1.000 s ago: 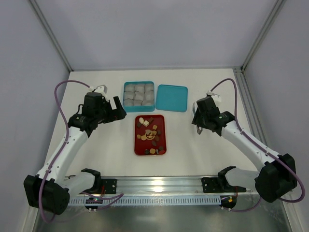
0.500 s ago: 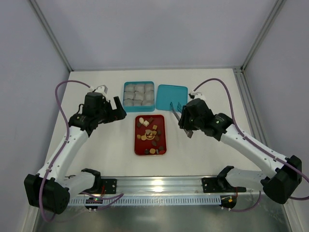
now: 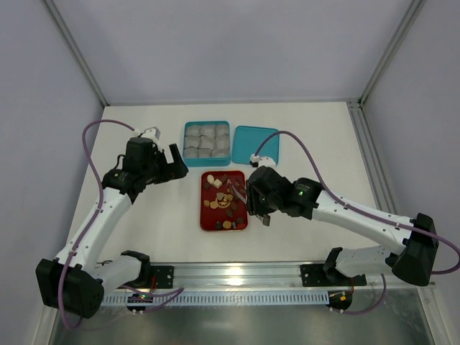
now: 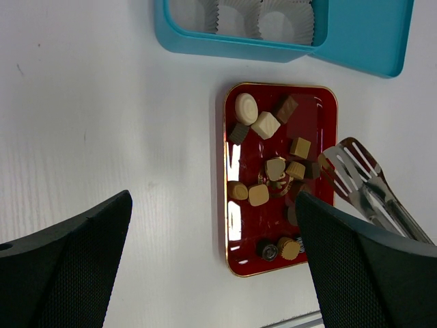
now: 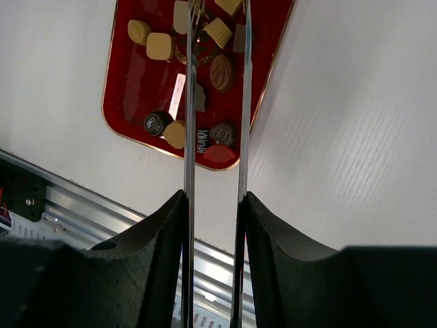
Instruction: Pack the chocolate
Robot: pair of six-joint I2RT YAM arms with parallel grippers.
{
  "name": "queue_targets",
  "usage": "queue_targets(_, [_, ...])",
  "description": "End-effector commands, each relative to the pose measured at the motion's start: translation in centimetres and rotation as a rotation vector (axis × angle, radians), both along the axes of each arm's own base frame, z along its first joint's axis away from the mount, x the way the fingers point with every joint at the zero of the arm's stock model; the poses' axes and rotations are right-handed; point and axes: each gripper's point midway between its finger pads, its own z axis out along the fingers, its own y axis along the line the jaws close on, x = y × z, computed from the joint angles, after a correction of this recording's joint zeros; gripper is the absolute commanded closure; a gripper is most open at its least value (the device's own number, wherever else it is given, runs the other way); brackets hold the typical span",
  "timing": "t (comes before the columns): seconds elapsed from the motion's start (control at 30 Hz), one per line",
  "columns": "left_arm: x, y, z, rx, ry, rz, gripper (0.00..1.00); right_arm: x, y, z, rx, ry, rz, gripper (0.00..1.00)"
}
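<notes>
The right gripper [image 5: 214,205] clamps tongs [image 5: 189,137], blades parted over the tray [image 4: 239,236], likely because the chocolate [image 4: 266,125], all lying in that tray, is too small for its jaws. Left of the tray the left gripper [image 3: 176,163] hangs wide open, empty, leaving room. Beyond the tray the tin [image 4: 225,48] of cups [image 4: 276,20] waits.

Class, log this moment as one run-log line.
right claw: shut on metal tongs, tips over red rectangular tray of small chocolates | left claw: open, beside tray
</notes>
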Motion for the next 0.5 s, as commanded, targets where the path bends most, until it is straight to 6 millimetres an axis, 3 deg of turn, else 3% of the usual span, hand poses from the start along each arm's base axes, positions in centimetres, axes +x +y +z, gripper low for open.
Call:
queue_targets(0.0, [0.3, 0.1, 0.4, 0.01, -0.019, -0.009, 0.0, 0.0, 0.6, 1.0, 0.018, -0.01, -0.032, 0.6])
queue_targets(0.47, [0.2, 0.0, 0.5, 0.006, -0.021, -0.014, 0.0, -0.5, 0.6, -0.8, -0.021, 0.023, -0.06, 0.61])
